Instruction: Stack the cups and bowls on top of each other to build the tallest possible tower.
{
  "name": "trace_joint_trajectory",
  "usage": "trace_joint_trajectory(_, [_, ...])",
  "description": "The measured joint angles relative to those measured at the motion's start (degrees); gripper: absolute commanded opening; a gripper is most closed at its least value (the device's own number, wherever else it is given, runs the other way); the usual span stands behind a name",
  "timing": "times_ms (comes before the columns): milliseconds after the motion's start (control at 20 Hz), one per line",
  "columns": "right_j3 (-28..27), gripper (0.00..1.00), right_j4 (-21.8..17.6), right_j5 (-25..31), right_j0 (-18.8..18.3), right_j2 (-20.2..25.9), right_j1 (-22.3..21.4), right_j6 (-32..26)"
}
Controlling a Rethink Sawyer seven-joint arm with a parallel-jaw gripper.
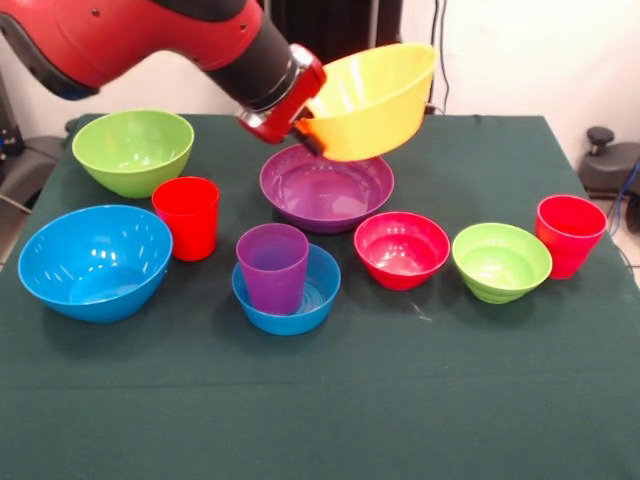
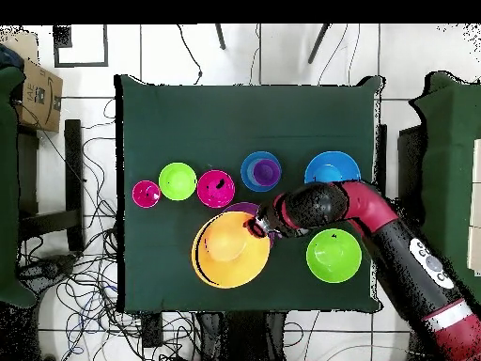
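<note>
My gripper (image 1: pixel 308 135) is shut on the rim of the large yellow bowl (image 1: pixel 375 100) and holds it tilted in the air above the large purple bowl (image 1: pixel 327 190). From overhead, the yellow bowl (image 2: pixel 228 249) covers most of the purple bowl (image 2: pixel 242 208), with the gripper (image 2: pixel 256 226) at its rim. The purple cup (image 1: pixel 272 267) stands upright inside the small blue bowl (image 1: pixel 318 295). One red cup (image 1: pixel 187 217) stands just right of the large lime green bowl (image 1: pixel 133 150) and the large blue bowl (image 1: pixel 95 262). A second red cup (image 1: pixel 569 235) stands at the right.
The small red-pink bowl (image 1: pixel 401 250) and small lime green bowl (image 1: pixel 501 262) sit in a row right of the small blue bowl. All rest on the dark green table (image 1: pixel 320 400). A cardboard box (image 2: pixel 38 94) sits off the table in the overhead view.
</note>
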Motion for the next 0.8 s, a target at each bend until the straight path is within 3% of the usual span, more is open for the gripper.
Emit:
trace_joint_trajectory(500, [-6.1, 0.0, -6.7, 4.3, 1.8, -1.3, -5.4, -5.1])
trace_joint_trajectory(800, [-8.8, 0.0, -7.3, 9.1, 3.6, -2.7, -7.9, -7.4])
